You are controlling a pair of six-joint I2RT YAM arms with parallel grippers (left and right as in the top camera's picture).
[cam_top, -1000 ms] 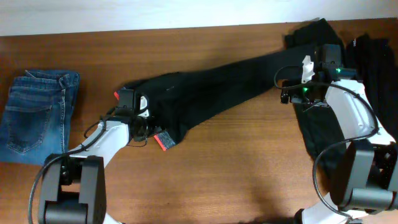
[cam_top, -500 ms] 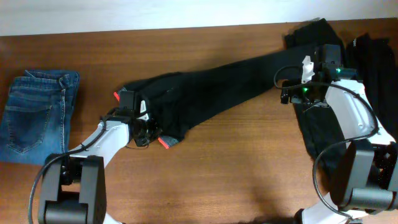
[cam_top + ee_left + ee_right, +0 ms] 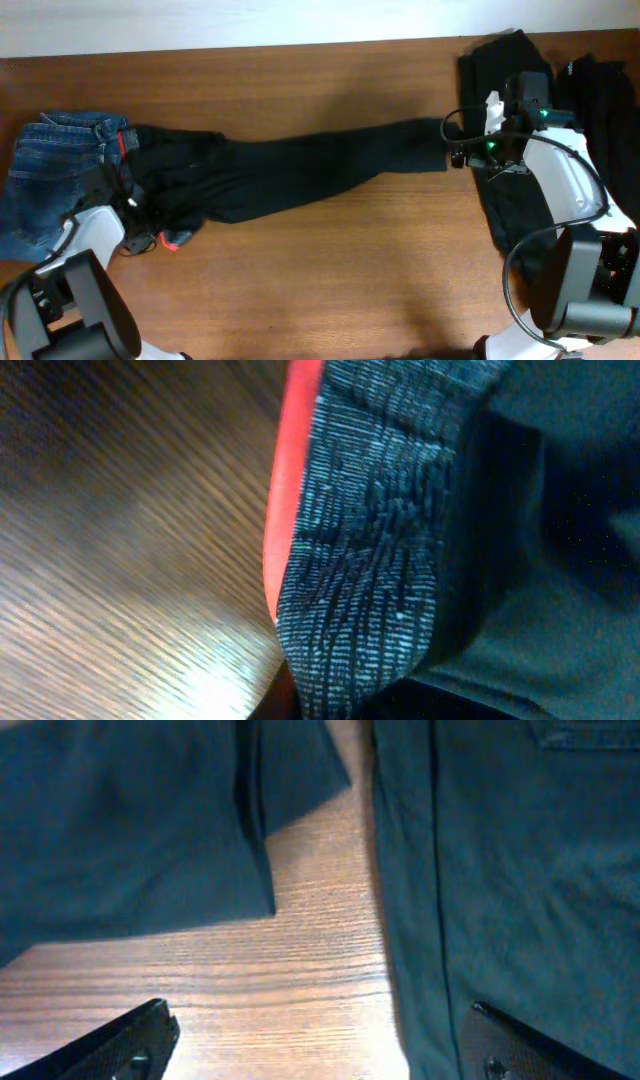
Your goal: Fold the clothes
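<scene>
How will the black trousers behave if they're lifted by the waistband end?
Probably floppy: the black trousers lie strung across the table in soft wrinkles, so lifted by one end they would likely sag and trail. The cloth looks thin, so probably light. The ribbed waistband looks textured, so it should not slip easily.

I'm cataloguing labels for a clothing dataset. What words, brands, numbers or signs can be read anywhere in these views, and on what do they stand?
No text can be read in any view.
black trousers: no print; the red waistband lining is plain in the left wrist view.
blue jeans: any patch or tag is too small to read.
right arm: only a green light, no legible marking.
</scene>
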